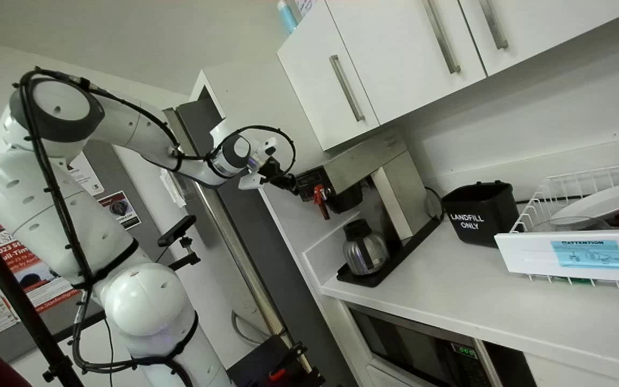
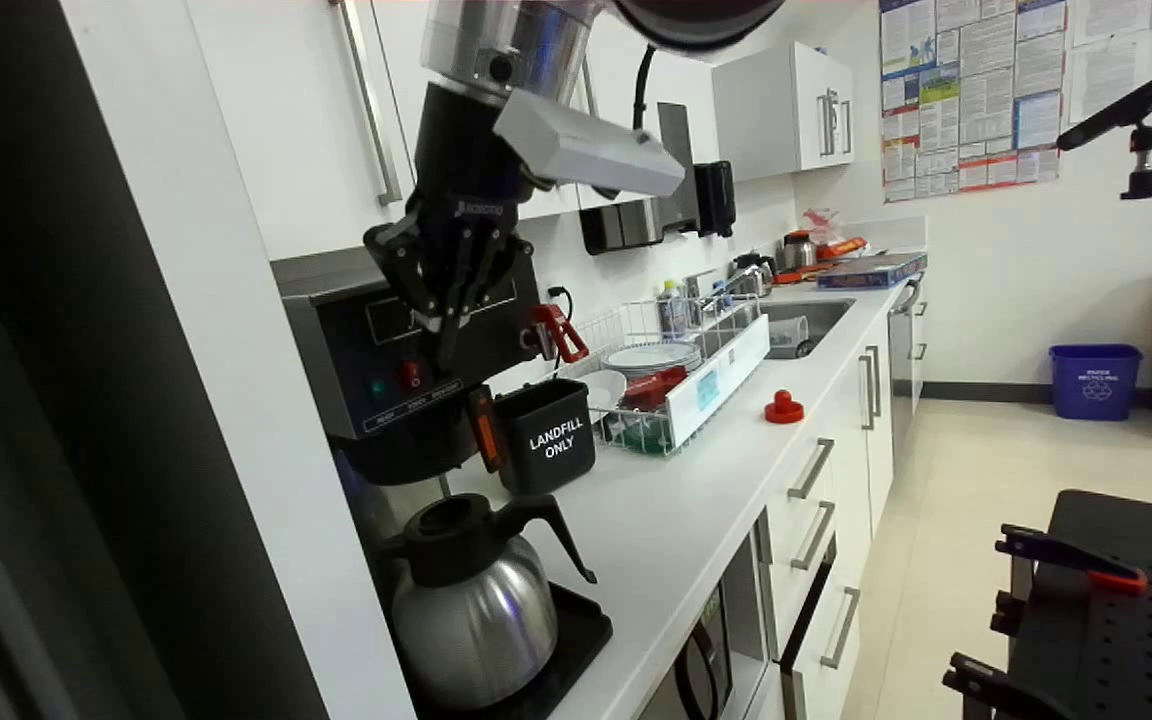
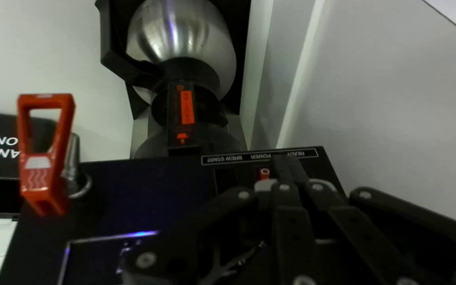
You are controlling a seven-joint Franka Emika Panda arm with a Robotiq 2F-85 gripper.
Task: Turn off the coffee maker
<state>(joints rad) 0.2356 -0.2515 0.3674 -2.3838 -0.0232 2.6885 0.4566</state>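
"At the end of a white kitchen counter (image 1: 449, 290), a robot arm (image 1: 100, 231) holds its hand (image 3: 290, 168) up to the front panel (image 2: 361, 350) of a coffee maker (image 1: 363, 164), a steel pot (image 2: 476, 620) on the black base (image 2: 576, 635) below. Which step is this?"

"Lining up for the press, by the look of it. The fingertips (image 3: 298, 171) are pressed together, nothing seen between them, and point at the panel just beside the red power switch (image 3: 264, 173). Whether they touch the panel, no view settles."

"Is the power on?"

"Probably. A green light (image 2: 376, 386) shows near the switch in an exterior view, so the press itself is likely not yet done."

"And the next move?"

"A slight shift sideways, to bring the fingertips square with the switch, then a short, firm push on the end marked with a ring, which is likely the off side. Pressed together, they should act as one blunt point."

"Any obstacle?"

"Not much, it seems. A red tap handle (image 3: 40, 170) juts from the same panel, well apart from the fingertips; the greater risk is a push that lands on bare panel between switch and light."
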